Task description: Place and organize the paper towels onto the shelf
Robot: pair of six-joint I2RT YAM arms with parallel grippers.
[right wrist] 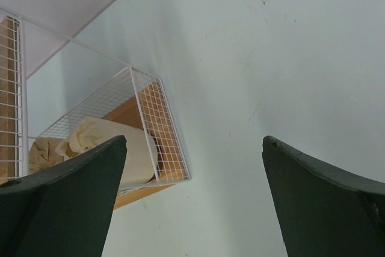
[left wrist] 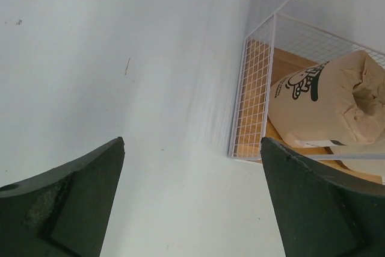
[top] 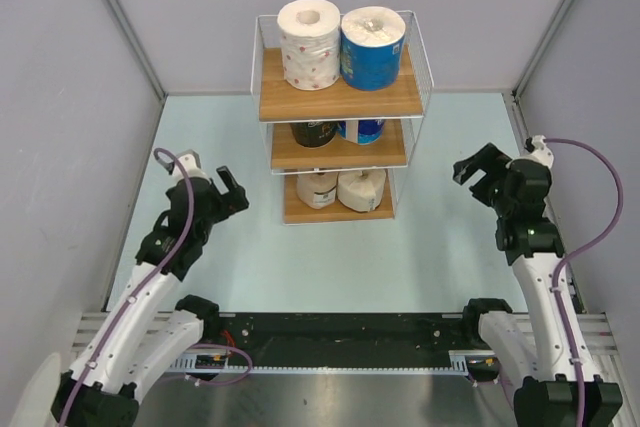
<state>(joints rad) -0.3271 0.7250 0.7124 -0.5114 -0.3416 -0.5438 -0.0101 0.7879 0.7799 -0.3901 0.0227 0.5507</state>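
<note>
The shelf [top: 270, 152] stands at the back centre with rolls on all three boards. On top are the white red-speckled roll [top: 308, 45] and a blue-wrapped roll [top: 372, 49]. The middle board holds the dark-wrapped roll [top: 313, 133] and the second blue roll [top: 362, 130]. The bottom board holds the tan-brown roll [top: 318, 188] and the cream roll [top: 361, 188]. My left gripper [top: 232, 190] is open and empty, left of the shelf. My right gripper [top: 478, 169] is open and empty, right of it. The left wrist view shows the tan-brown roll [left wrist: 328, 102]; the right wrist view shows the cream roll [right wrist: 102, 136].
Grey walls close in the pale tabletop [top: 330, 267] on the left, back and right. A black rail [top: 340, 337] runs along the near edge between the arm bases.
</note>
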